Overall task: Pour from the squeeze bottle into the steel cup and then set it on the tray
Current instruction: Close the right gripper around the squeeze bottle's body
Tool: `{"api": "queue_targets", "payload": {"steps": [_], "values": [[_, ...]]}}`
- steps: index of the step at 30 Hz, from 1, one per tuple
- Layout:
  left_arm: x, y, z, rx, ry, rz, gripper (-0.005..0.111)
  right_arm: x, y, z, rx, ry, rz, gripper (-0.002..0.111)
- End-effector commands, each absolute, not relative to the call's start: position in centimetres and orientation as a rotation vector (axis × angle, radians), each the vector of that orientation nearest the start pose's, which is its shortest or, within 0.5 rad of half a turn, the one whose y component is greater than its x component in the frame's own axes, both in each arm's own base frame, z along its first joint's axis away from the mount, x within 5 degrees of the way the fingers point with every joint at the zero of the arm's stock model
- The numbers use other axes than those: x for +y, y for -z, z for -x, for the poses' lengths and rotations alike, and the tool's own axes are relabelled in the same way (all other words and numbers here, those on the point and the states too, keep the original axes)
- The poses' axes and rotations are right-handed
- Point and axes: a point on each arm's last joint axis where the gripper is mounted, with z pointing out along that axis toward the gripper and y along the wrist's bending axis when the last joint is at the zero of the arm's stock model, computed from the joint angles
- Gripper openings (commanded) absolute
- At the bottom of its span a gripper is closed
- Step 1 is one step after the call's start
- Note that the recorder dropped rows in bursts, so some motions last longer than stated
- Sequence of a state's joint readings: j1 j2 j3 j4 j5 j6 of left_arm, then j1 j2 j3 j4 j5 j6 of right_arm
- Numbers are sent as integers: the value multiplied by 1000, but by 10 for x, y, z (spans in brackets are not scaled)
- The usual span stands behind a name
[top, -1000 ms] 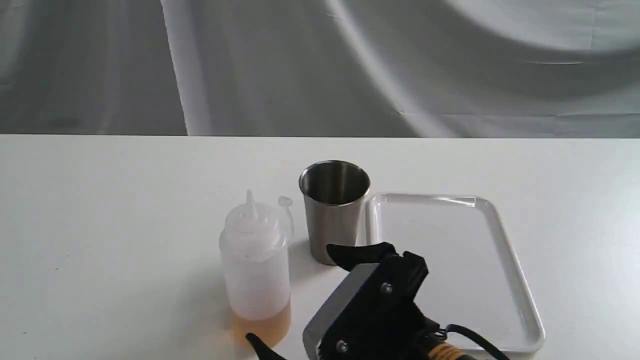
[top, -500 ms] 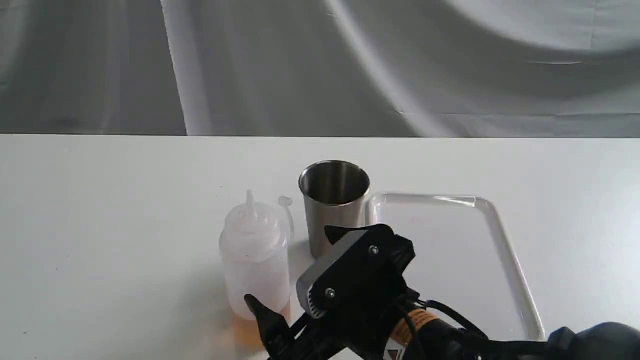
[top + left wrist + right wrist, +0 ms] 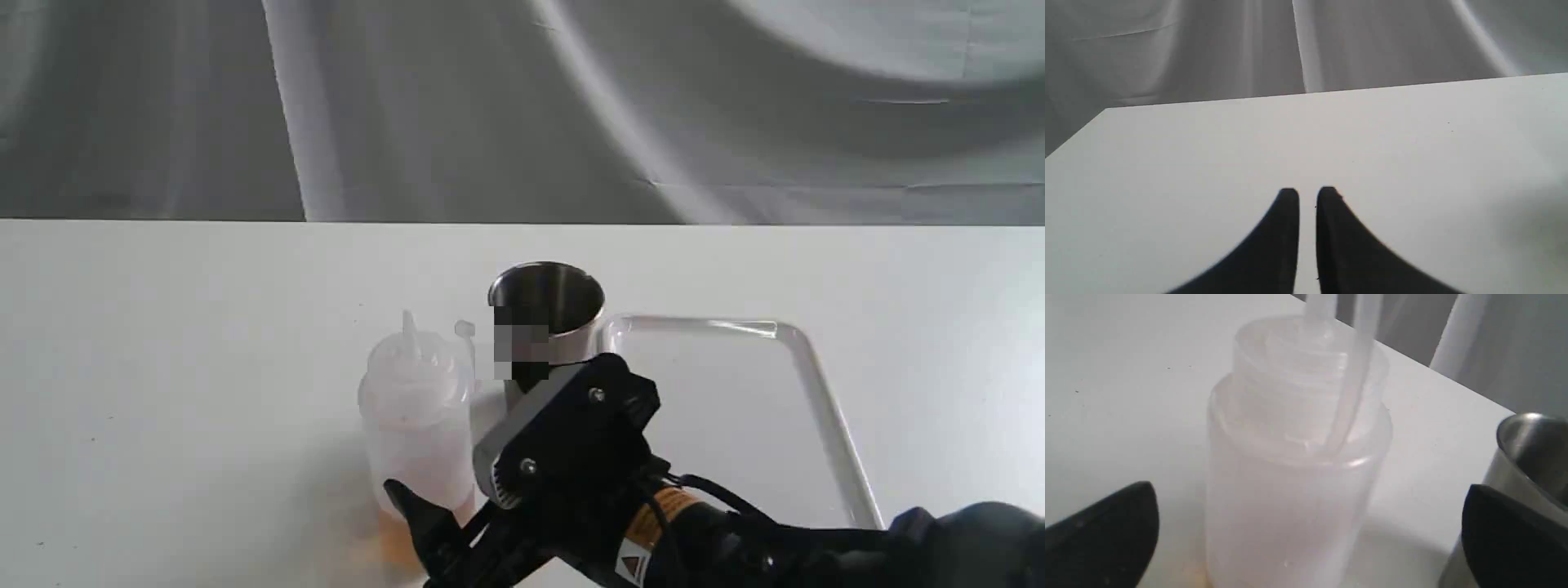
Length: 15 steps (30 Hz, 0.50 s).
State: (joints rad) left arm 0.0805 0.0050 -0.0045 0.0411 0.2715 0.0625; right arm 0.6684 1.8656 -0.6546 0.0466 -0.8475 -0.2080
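Note:
The squeeze bottle (image 3: 416, 408) stands upright left of centre, translucent white with a thin layer of amber liquid at its base. The steel cup (image 3: 563, 304) stands just behind and to its right, partly covered by my right arm. The white tray (image 3: 759, 392) lies to the right of the cup. My right gripper (image 3: 463, 433) is open, with one finger in front of the bottle and the other between bottle and cup. In the right wrist view the bottle (image 3: 1294, 465) sits between the spread fingers (image 3: 1110, 531), untouched, with the cup (image 3: 1523, 453) beside it. My left gripper (image 3: 1307, 196) hovers shut over bare table.
The white table (image 3: 163, 367) runs to a grey cloth backdrop (image 3: 490, 106). The bottle's tethered cap (image 3: 465, 329) sticks up beside the cup. The right arm's black body (image 3: 588, 474) covers the tray's near left corner.
My right gripper has moved left and forward from beside the cup's base; its open fingers now straddle the bottle. Bottle, cup and tray have not moved.

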Motion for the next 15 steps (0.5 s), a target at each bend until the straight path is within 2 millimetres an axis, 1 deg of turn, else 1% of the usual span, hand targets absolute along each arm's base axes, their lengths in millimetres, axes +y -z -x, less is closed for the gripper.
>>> {"api": "queue_targets", "payload": {"steps": [1, 6, 15], "values": [[6, -189, -55, 1748, -145, -9, 8, 209, -138, -272, 1705, -314, 752, 105], [6, -189, -55, 1748, -145, -9, 8, 216, -124, -282, 1735, -318, 735, 105], [6, -189, -55, 1748, -145, -9, 8, 228, -114, -299, 1721, -325, 720, 105]]}}
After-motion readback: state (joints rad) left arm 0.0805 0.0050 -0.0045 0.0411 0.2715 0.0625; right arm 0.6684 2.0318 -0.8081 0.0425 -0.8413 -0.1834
